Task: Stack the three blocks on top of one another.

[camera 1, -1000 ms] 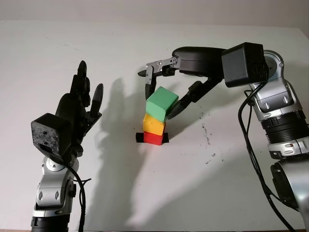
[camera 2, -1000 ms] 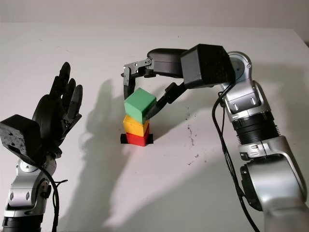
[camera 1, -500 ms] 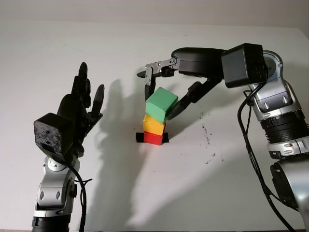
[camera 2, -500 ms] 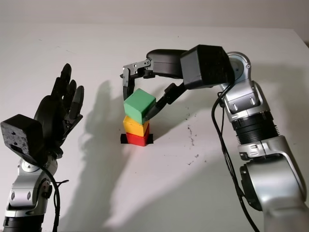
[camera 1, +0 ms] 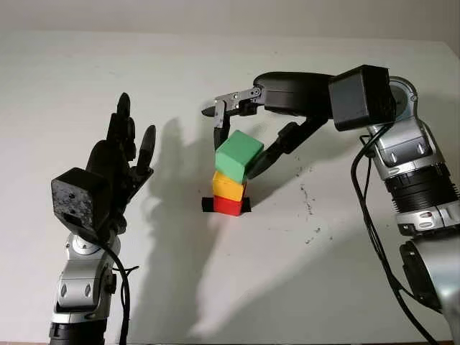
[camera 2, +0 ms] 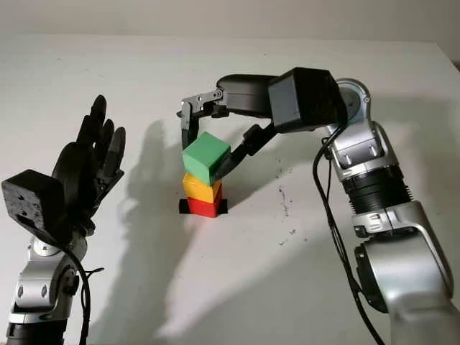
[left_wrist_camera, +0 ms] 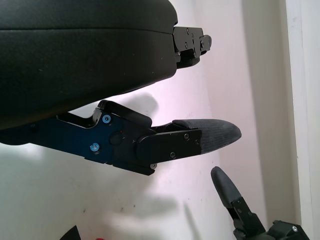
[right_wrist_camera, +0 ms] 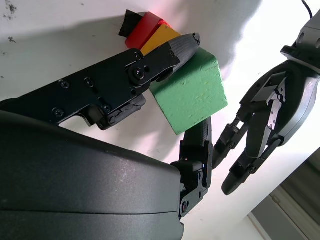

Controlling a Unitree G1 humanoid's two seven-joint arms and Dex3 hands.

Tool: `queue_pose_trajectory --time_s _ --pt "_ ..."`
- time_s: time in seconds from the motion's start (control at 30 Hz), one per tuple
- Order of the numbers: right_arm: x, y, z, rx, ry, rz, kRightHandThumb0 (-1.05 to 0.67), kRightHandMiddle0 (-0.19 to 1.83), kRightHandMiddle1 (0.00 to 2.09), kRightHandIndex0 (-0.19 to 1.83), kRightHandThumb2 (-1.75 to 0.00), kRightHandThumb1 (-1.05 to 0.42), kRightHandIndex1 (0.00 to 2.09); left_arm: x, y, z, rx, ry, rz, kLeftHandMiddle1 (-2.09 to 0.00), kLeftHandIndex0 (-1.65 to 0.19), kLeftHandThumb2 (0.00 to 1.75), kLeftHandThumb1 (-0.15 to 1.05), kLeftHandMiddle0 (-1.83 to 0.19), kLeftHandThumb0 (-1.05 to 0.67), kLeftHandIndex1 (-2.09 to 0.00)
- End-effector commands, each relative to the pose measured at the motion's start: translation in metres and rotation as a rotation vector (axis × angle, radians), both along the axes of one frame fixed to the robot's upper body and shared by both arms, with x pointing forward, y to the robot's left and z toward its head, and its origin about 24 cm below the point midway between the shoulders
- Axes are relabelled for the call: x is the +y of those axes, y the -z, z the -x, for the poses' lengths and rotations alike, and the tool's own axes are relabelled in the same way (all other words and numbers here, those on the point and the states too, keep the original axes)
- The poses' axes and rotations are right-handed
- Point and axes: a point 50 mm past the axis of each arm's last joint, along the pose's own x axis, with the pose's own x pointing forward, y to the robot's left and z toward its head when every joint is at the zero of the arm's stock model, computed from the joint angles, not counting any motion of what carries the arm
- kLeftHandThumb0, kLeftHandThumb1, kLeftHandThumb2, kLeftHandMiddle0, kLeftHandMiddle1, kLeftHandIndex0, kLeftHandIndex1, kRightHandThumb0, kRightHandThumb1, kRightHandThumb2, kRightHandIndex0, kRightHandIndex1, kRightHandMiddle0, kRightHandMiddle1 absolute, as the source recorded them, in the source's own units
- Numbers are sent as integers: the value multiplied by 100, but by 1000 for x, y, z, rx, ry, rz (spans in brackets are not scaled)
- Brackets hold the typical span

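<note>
A red block (camera 1: 228, 206) sits on a black tape mark (camera 1: 208, 205) at the table's middle, with a yellow block (camera 1: 228, 187) stacked on it. A green block (camera 1: 238, 156) hangs tilted just over the yellow one, its lower corner close to the yellow top; whether they touch I cannot tell. My right hand (camera 1: 239, 146) reaches in from the right and is shut on the green block, one finger on its far left side and the thumb (camera 1: 260, 161) on its right. The right wrist view shows the green block (right_wrist_camera: 192, 92) pinched above the yellow block (right_wrist_camera: 159, 37) and red block (right_wrist_camera: 141, 29). My left hand (camera 1: 118, 162) is raised, open, left of the stack.
The white table (camera 1: 302, 259) has a few dark scuff specks (camera 1: 310, 205) right of the stack. The right forearm (camera 1: 413, 172) arches over the table's right side. The stack's shadow (camera 1: 180, 208) falls to its left.
The right hand has shifted the green block slightly to the left over the stack. The left hand has stayed in place.
</note>
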Motion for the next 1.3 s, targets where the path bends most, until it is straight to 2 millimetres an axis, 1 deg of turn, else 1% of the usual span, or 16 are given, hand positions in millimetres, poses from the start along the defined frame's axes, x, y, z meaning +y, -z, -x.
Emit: queue_pose_trajectory --time_s 0.0,0.33,0.4,0.43,0.47,0.5,0.53,0.6,0.63,0.7,0.8,0.93,1.0,1.13,1.2,1.27 --pt "2 -1 0 -9 -6 0 -49 45 145 21 -5 -90 6 0 2 3 4 -2 -8 -5 9 51 105 10 -67 -5" --pt "2 0 0 2 -9 5 -49 43 146 20 -5 -90 5 0 2 3 3 -8 11 -6 9 51 105 10 -68 -6" --pt "2 -1 0 0 -2 26 -50 29 137 17 -5 -89 4 0 3 3 4 -7 7 -6 9 51 105 10 -68 -6" --pt "1 -1 1 -2 3 38 -52 16 121 13 -5 -87 3 0 3 3 4 -6 5 -5 9 51 105 10 -68 -5" --pt "1 -1 1 -7 6 55 -54 12 108 10 -5 -86 3 0 3 3 3 -3 4 -5 9 51 105 10 -68 -5" --pt "1 -2 2 -11 8 66 -57 7 88 6 -5 -85 3 0 3 3 2 -1 4 -5 10 51 105 10 -68 -5" --pt "1 -2 2 -20 6 85 -57 8 78 4 -5 -85 3 0 2 3 1 0 4 -5 10 51 105 11 -68 -5" --pt "1 -2 3 -33 4 124 -65 -1 43 -8 -5 -85 2 -1 2 3 1 2 0 -5 9 51 105 11 -67 -5" --pt "0 -2 4 -34 1 134 -67 -4 33 -12 -5 -84 1 -1 2 3 2 3 -1 -5 9 51 105 10 -67 -5" --pt "-1 -2 5 -38 0 148 -74 -13 20 -18 -6 -85 0 -1 3 3 3 3 -1 -5 10 52 105 11 -67 -5" --pt "-3 -6 8 -50 4 160 -79 -18 6 -19 -5 -84 0 -2 3 3 1 4 0 -5 10 52 105 11 -67 -5" --pt "-7 -10 11 -23 -10 99 -82 -19 0 -19 -5 -83 0 0 3 2 -1 2 7 -6 9 51 105 10 -67 -5" --pt "-11 -13 14 -43 -10 75 -92 -19 0 -19 -6 -87 0 0 3 2 0 4 6 -5 10 51 105 11 -67 -5" --pt "-21 -22 18 -54 2 1 -100 -19 0 -19 -7 -90 0 0 3 1 -2 5 6 -5 10 51 105 11 -67 -5" --pt "-28 -26 20 -13 22 -86 -100 -19 0 -19 -7 -90 0 0 3 1 -3 6 7 -5 10 51 105 11 -67 -5" --pt "-38 -24 20 36 70 -228 -103 -19 0 -19 -8 -95 0 1 3 1 -2 9 7 -5 11 51 105 12 -67 -5"
